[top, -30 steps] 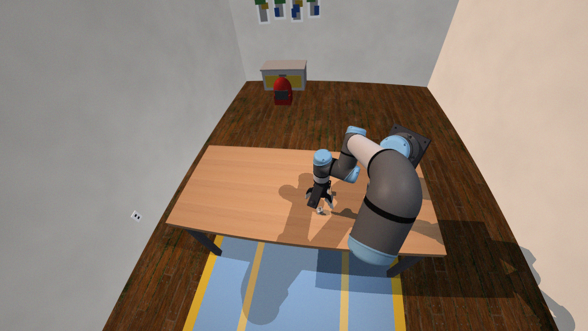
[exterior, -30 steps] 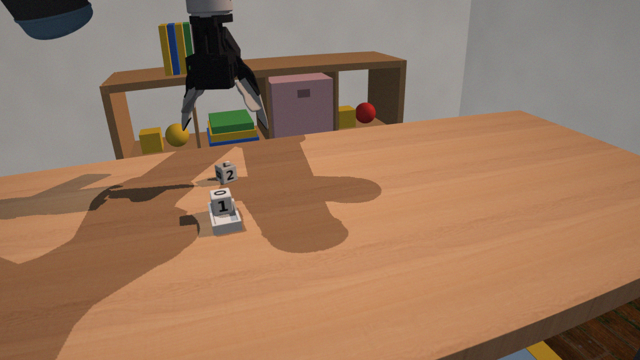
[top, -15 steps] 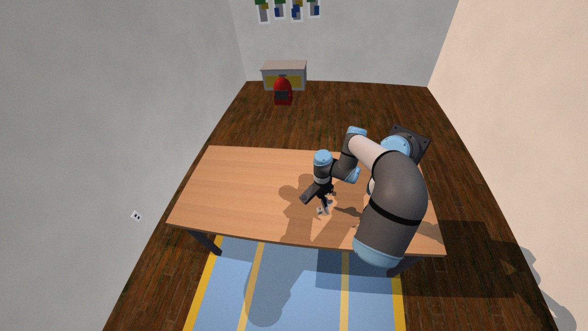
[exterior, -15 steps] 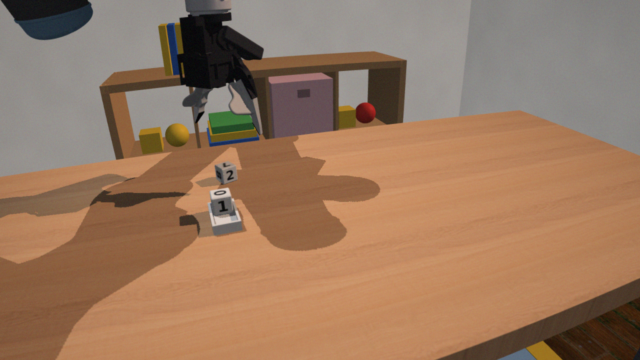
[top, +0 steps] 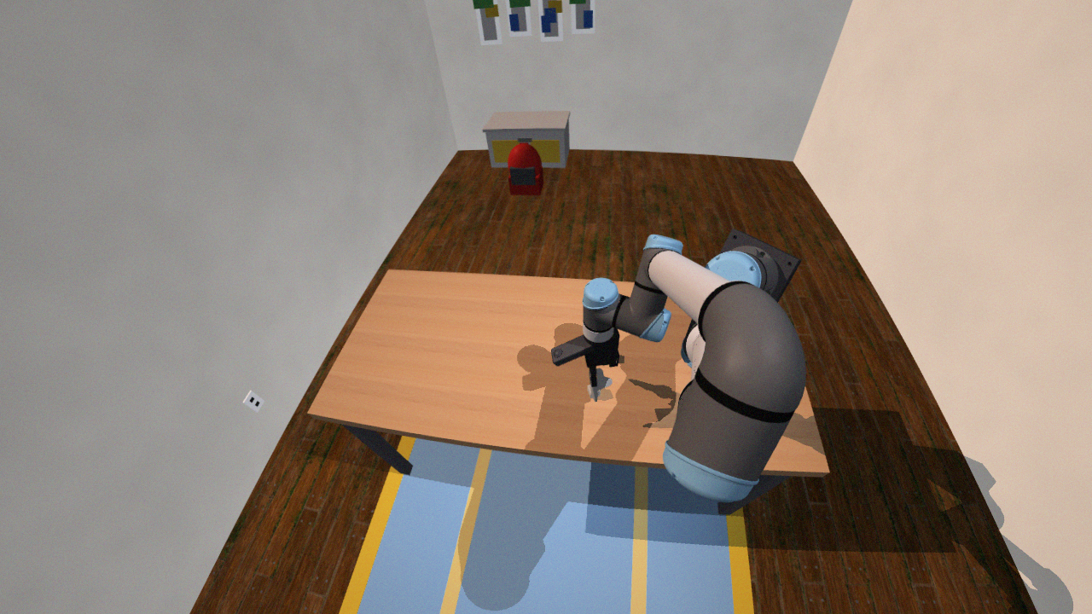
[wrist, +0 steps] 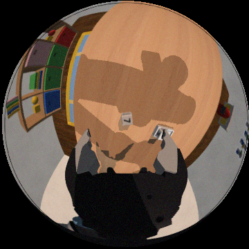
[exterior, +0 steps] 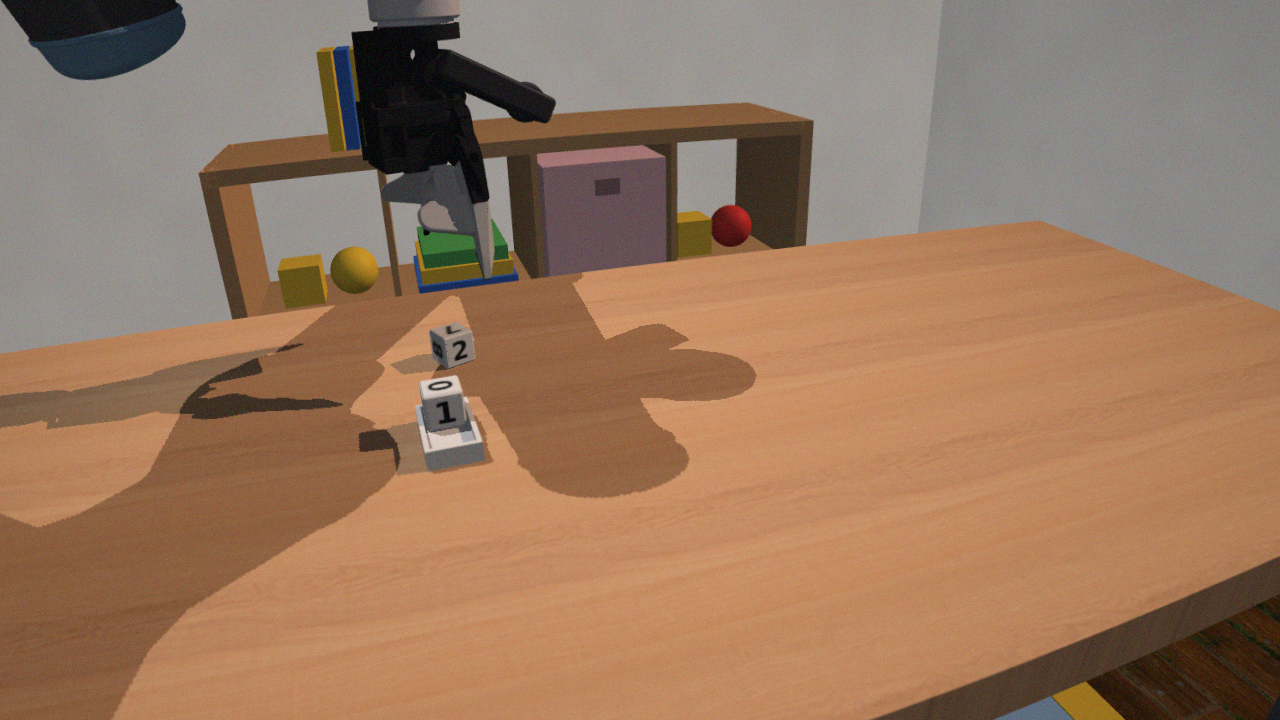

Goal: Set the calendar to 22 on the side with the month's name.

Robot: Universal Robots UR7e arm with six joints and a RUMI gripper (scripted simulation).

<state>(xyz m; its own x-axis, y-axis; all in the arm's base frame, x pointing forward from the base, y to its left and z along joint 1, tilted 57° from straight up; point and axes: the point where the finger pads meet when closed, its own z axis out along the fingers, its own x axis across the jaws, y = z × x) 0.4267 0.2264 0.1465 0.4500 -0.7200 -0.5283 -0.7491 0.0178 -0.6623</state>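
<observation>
A white digit cube (exterior: 452,345) (wrist: 126,119) lies loose on the table behind the tray. In the exterior view it shows a 2 on a side and a 7 on top. A second white cube (exterior: 443,404) sits in the far part of the small white tray (exterior: 454,454), with 0 on top and 1 facing that camera; the near part of the tray is empty. The month's name is not readable. My gripper (exterior: 458,250) (wrist: 126,130) is open and empty, pointing down well above the table. In the wrist view the right fingertip partly covers the tray and its cube.
The wooden table (top: 450,328) (exterior: 850,465) carries the arm's broad shadow. A shelf (exterior: 733,114) with boxes, books and balls stands beyond it. A red backpack (top: 525,171) and a cabinet (top: 528,120) stand on the floor far off.
</observation>
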